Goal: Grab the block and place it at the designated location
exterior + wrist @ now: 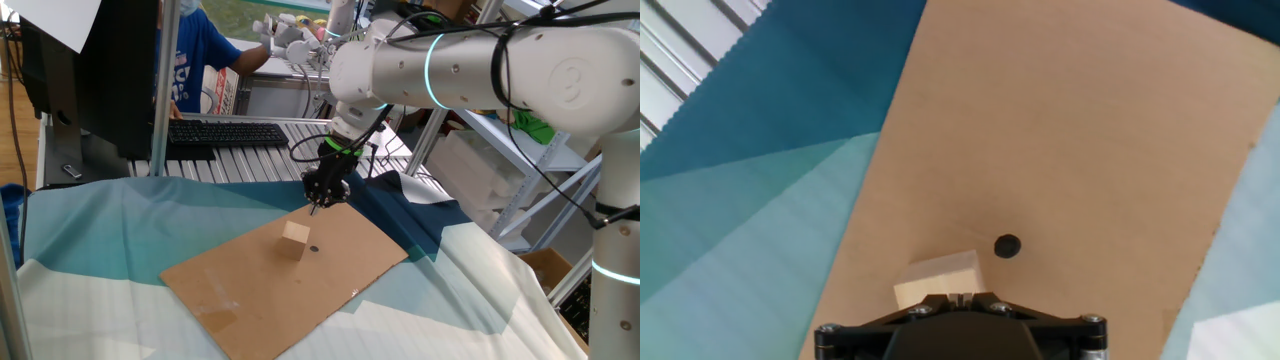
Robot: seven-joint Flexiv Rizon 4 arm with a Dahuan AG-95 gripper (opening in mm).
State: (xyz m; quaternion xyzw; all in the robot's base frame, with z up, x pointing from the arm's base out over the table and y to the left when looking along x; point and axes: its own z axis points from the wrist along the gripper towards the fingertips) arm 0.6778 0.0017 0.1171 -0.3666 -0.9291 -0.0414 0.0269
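Observation:
A pale wooden block (296, 238) (937, 275) rests on a brown cardboard sheet (250, 285) (1070, 140). A small black dot (313, 249) (1008, 245) is marked on the sheet just beside the block. My gripper (317, 205) (960, 297) hangs above the sheet's far edge, higher than the block and apart from it. Its fingertips are pressed together with nothing between them. In the hand view the hand's black body hides the block's near part.
Blue and teal cloth (90, 250) (730, 200) covers the table around the sheet. Behind it are a slatted metal tabletop, a black keyboard (225, 132) and a person in blue (200, 60). Metal shelving (520, 170) stands at right.

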